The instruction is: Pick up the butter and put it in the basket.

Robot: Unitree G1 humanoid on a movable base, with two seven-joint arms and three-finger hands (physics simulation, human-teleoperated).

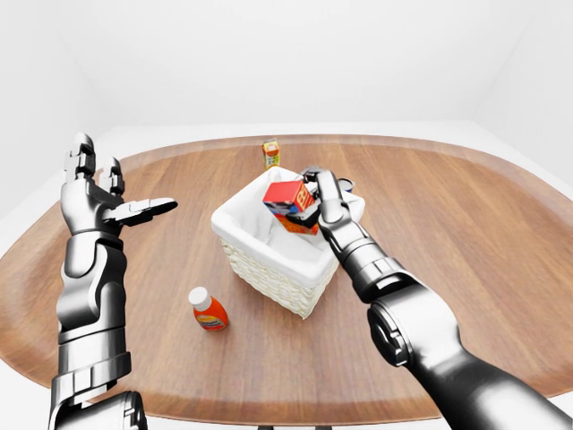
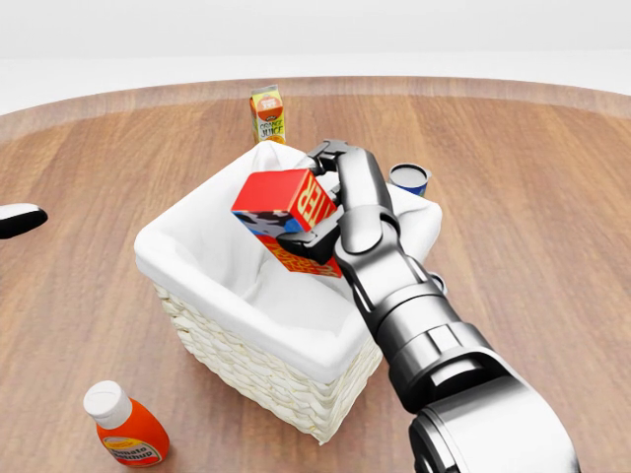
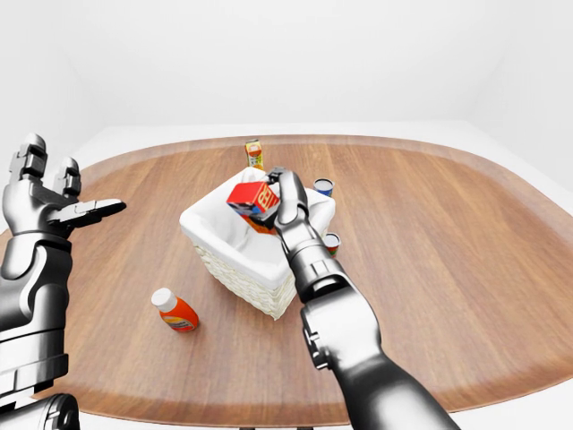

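Note:
My right hand (image 2: 314, 229) is shut on the butter (image 2: 284, 209), a red and blue box with white lettering. It holds the box tilted just above the open top of the basket (image 2: 212, 340), a white wicker basket with a white cloth liner. The box is not touching the liner. My left hand (image 1: 121, 204) is raised at the left of the left-eye view, open and empty, well away from the basket.
An orange ketchup bottle (image 2: 123, 426) with a white cap lies on the wooden table (image 2: 532, 177), lower left of the basket. An orange juice carton (image 2: 268, 114) stands above the basket. A blue-rimmed can (image 2: 408, 178) stands to its right; another can (image 3: 332, 243) is beside my forearm.

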